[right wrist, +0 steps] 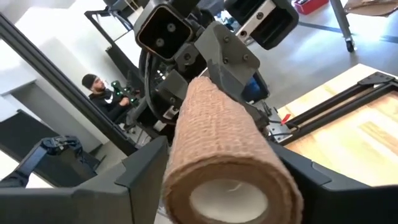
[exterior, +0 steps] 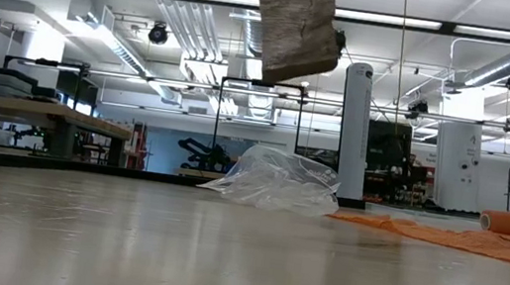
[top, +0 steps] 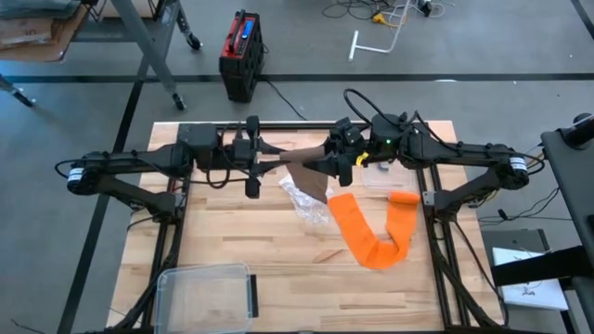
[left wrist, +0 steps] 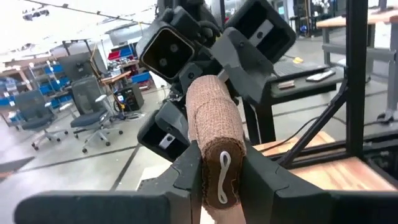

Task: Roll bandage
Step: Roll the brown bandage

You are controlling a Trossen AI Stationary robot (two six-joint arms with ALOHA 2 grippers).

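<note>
both grippers, left gripper (top: 271, 160) and right gripper (top: 327, 162), meet over the table's (top: 241, 237) back middle, the tan roll (top: 302, 158) between them blocking that gap. below lie a plastic bag (top: 306, 199) and an orange bandage (top: 371, 232). a clear box (top: 206, 292) takes the front left corner. the left middle and front right boards lie bare.

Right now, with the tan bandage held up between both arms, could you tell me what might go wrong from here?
1. The tan bandage roll sits between the right gripper's fingers, while the left gripper pinches its clipped end; uneven pulling could slip it free.
2. A loose tail hangs down above the clear plastic wrapper and could snag it.
3. The orange bandage lies unrolled close below.
</note>
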